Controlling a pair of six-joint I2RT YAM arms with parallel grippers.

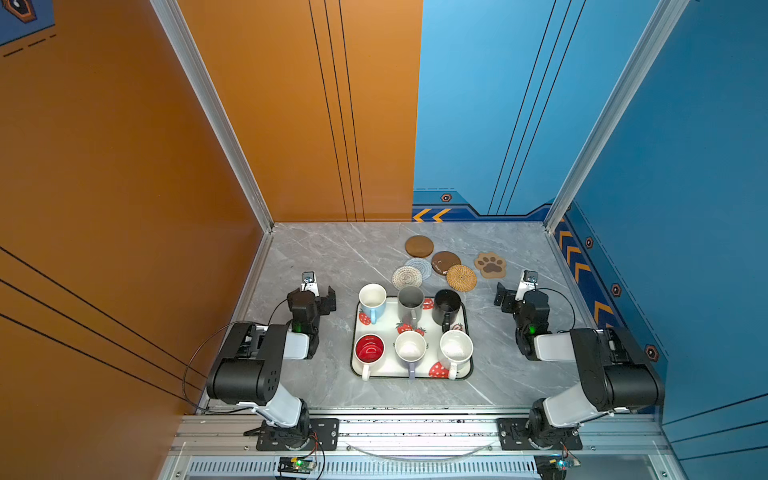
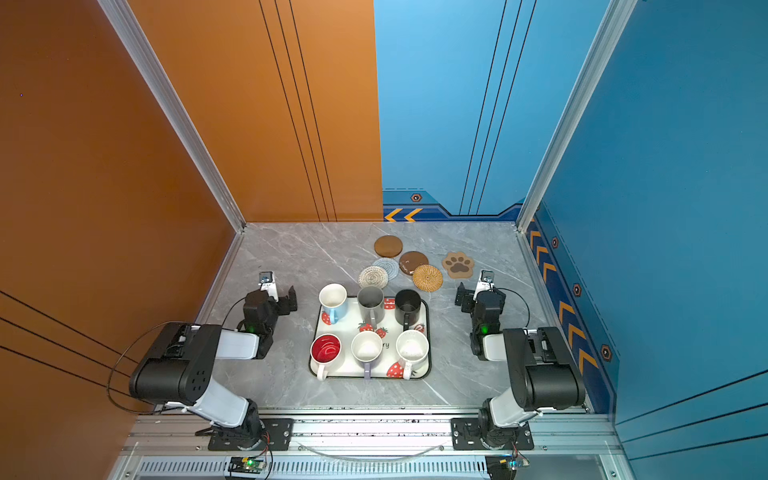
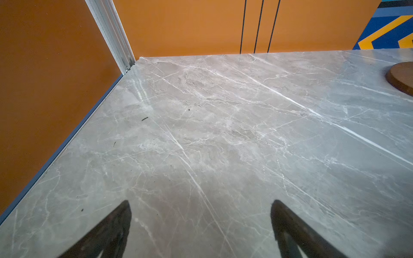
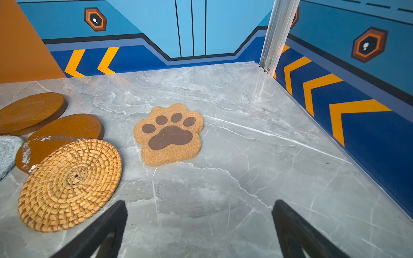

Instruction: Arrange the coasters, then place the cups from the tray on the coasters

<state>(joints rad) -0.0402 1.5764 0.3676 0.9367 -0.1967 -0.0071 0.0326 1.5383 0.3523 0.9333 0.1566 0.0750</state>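
Lying near the spread right hand [image 4: 199, 204], paw coaster [image 4: 168, 134].

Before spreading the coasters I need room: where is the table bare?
Biggest bare patch: far left of the table, between the orange wall and the coasters. Smaller strips: between the paw coaster and the blue wall, and in front of the tray. Crowded: overlapping coasters behind the tray full of mugs.
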